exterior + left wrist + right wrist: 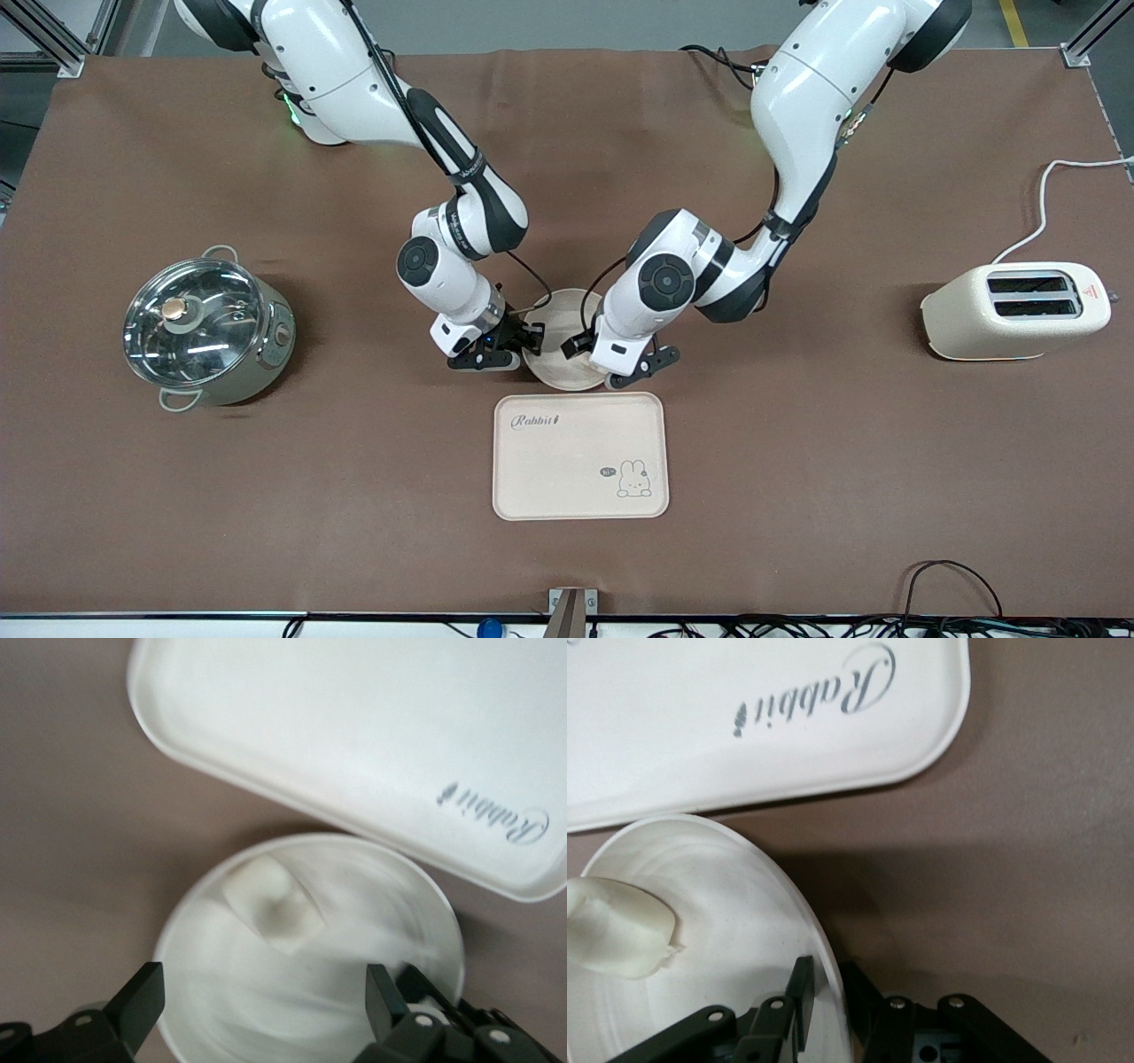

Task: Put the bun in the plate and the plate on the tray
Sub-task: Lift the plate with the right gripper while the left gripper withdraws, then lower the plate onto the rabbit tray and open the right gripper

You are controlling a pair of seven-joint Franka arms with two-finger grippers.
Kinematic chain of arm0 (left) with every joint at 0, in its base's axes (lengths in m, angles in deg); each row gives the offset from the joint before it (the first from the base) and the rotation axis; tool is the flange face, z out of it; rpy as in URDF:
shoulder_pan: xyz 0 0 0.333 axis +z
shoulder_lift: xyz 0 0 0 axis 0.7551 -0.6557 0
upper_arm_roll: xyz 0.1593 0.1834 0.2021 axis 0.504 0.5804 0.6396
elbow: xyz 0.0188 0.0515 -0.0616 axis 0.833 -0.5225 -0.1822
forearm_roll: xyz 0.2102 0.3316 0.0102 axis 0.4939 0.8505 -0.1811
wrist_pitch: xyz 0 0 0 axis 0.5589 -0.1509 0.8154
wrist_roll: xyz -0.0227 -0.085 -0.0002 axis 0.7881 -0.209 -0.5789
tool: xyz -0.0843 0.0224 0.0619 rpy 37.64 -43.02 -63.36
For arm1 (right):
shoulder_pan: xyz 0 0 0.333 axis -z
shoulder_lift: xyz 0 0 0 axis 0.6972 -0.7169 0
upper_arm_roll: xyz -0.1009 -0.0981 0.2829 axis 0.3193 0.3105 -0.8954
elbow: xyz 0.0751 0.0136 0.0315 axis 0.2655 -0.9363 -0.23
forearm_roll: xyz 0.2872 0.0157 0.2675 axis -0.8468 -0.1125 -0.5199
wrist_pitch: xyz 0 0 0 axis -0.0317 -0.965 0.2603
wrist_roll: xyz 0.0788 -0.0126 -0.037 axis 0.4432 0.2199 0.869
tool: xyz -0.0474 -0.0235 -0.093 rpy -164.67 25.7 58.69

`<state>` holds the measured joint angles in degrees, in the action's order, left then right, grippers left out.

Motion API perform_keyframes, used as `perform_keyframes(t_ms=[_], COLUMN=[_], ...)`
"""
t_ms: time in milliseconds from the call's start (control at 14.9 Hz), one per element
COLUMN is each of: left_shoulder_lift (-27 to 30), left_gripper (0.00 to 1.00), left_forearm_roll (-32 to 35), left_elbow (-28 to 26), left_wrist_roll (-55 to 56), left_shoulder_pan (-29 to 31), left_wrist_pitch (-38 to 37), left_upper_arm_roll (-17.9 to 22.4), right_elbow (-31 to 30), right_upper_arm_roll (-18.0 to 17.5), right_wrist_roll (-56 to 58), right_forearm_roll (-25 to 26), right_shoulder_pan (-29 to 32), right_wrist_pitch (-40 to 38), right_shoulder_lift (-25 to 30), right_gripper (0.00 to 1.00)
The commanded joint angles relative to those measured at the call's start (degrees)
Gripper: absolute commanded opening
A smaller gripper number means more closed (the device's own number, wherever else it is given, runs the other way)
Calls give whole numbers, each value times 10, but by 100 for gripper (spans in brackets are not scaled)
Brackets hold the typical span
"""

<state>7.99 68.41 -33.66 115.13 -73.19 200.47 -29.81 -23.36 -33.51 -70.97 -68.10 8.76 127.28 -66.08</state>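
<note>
table (886,496): brown cloth cover | floor (549,22): grey | frame posts (44,35): aluminium, at corners

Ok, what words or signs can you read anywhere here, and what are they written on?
"Rabbit" – script on the tray, readable in all three views.
Small speech bubble beside the rabbit drawing on the tray – too small to read.
Lettering on the right arm's black band – too small to read.

Cream tray (549,461) with rabbit drawing, cream plate (554,368), pale bun (270,904), brown table (797,443).
</note>
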Motion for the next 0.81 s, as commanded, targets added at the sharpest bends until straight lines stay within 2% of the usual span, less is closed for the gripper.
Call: perform_keyframes(t_ms=[0, 135, 269, 538, 740], left_shoulder_lift=[72, 110, 149, 239, 314], left_gripper=[100, 100, 100, 100, 100], left_forearm_roll=[67, 70, 70, 65, 62], left_elbow=[-7, -8, -8, -4, -2], left_wrist_roll=[-105, -211, -325, -501, -510], left_shoulder_pan=[50, 97, 158, 257, 275], left_wrist_pitch=[-80, -116, -146, -206, -284], left_upper_arm_roll=[3, 3, 1, -2, -4], right_elbow=[14, 45, 102, 255, 369], right_upper_arm_roll=[-2, -1, -1, -1, -1], right_wrist_roll=[11, 9, 10, -2, -5], right_forearm_roll=[-9, -12, -12, -14, -12], right_shoulder_pan=[15, 24, 35, 63, 68], right_wrist_pitch=[-1, 0, 0, -4, -4], right_shoulder_lift=[10, 10, -10, -108, -201], right_gripper=[0, 0, 0, 0, 0])
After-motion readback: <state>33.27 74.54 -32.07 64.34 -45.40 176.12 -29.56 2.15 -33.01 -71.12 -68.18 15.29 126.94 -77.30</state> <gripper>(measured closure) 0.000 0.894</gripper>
